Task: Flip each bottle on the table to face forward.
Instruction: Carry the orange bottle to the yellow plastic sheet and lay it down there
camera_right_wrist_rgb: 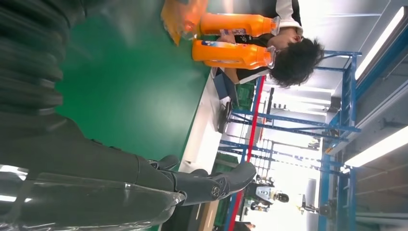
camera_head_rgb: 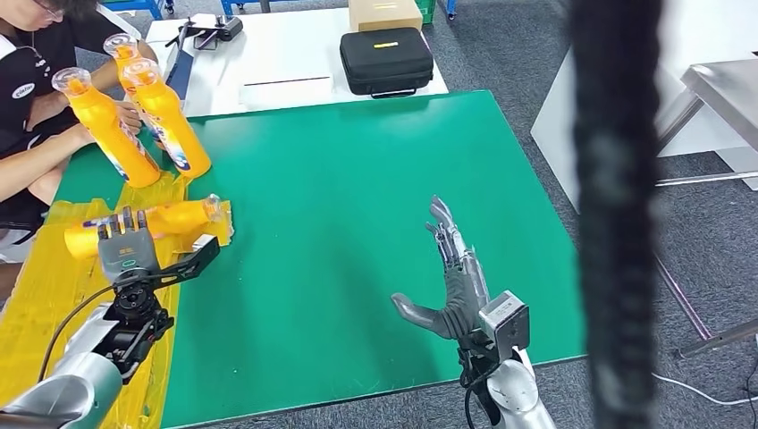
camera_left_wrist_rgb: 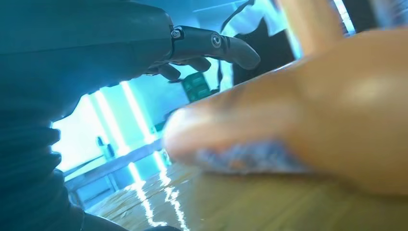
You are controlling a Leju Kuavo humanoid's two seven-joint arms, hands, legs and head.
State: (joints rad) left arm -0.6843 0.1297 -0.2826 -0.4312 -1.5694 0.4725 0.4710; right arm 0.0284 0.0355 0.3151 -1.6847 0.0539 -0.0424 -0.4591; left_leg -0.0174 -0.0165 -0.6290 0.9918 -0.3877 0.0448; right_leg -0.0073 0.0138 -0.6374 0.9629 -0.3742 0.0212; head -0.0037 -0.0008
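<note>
Bottles are what I am here for, and one yellow bottle [camera_head_rgb: 156, 219] lies on its side on the yellow sheet [camera_head_rgb: 54, 286] at the table's left edge, cap end toward the green mat [camera_head_rgb: 357, 223]. My left hand [camera_head_rgb: 134, 250] is right at it, fingers upright along its near side and the wrist camera's mount jutting out toward the cap; from the wrist view the bottle's body [camera_left_wrist_rgb: 308, 120] looms close with my fingers [camera_left_wrist_rgb: 211, 45] arched above it, but I cannot tell whether I have actually clamped on it yet. I judge the hand is set there to roll or lift the bottle so its label faces front. My right hand [camera_head_rgb: 451, 281] waits above the green mat, fingers spread and holding nothing, well apart from the work. Three more bottles [camera_head_rgb: 134, 116] stand upright at the far left corner, in front of a person [camera_head_rgb: 36, 107] seated there, whose arms crowd that corner. Beyond the mat sit a black case [camera_head_rgb: 386, 61] and a cardboard box [camera_head_rgb: 384, 13].
</note>
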